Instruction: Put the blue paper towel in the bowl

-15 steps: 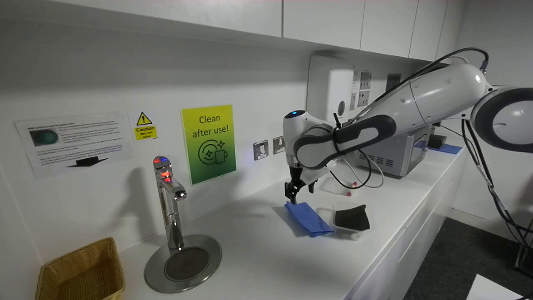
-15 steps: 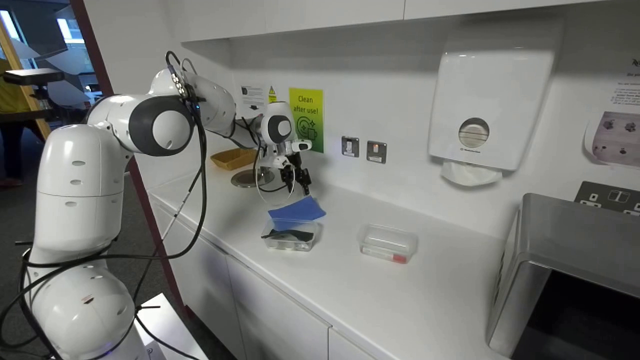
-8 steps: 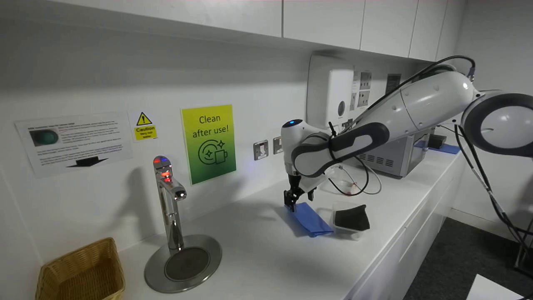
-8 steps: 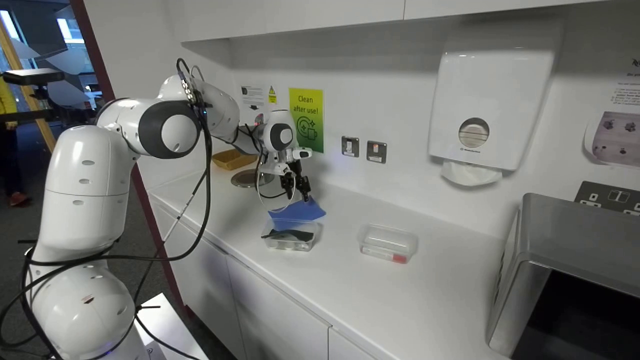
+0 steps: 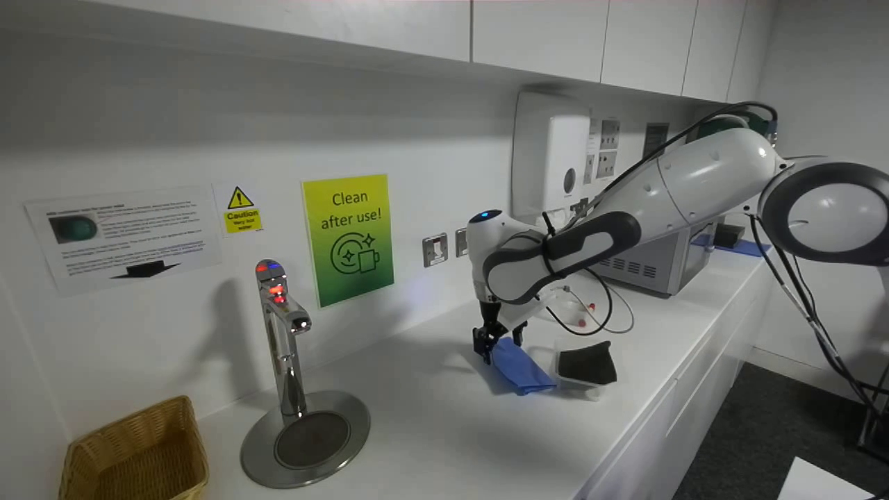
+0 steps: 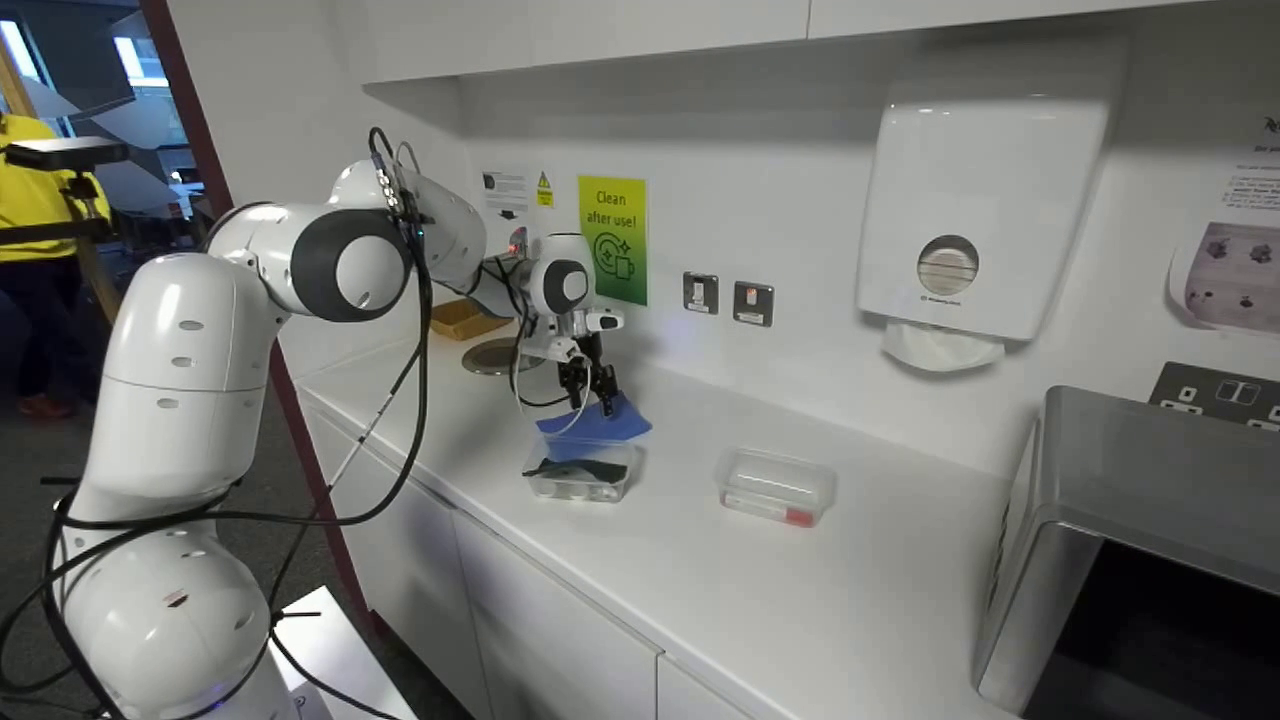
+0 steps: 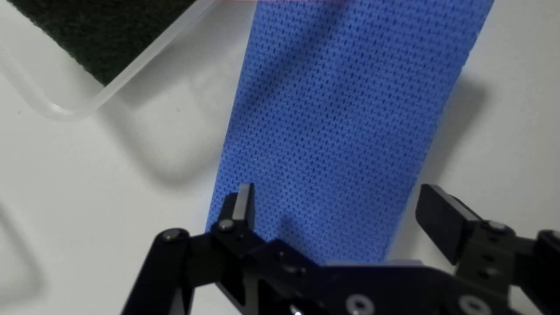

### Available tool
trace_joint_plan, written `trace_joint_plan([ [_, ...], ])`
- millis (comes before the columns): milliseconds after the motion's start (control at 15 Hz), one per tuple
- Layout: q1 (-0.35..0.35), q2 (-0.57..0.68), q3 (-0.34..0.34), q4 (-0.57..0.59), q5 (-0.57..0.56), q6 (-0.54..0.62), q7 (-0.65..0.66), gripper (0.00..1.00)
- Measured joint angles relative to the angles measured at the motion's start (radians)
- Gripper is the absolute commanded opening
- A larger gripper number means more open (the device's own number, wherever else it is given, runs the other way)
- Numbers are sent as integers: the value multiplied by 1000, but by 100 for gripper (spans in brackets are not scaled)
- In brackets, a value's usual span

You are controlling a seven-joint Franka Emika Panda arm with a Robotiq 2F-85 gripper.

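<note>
In an exterior view a tan wicker basket (image 5: 142,439) sits far left, then a chrome tap (image 5: 286,361) on a round grey metal plate (image 5: 258,451), with a yellow-green printed sign (image 5: 351,278) on the wall (image 5: 153,139) beyond. To the right I see the black two-fingered gripper (image 5: 501,347) low over the white countertop (image 5: 430,417), its jaws spread: in the wrist view one dark finger (image 7: 244,205) shows over the oblong blue paper towel (image 5: 521,371), the other just past its edge; I can't tell whether either touches it. The towel lies on the countertop, just beside a clear rectangular plastic tub (image 5: 578,389) with a rough dark pad (image 5: 587,362) inside. Farther along stand a second clear plastic tub (image 6: 778,478) and a box-shaped grey metal appliance (image 6: 1130,460).
</note>
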Motion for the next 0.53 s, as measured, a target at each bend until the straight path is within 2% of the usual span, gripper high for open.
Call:
trace_joint_plan([
  [333,0,18,-1,0,8,0,-2,100],
  [400,0,20,-1,0,8,0,-2,97],
  [467,0,21,-3,0,8,0,-2,73],
  [533,-1,21,-4,0,8,0,-3,73],
])
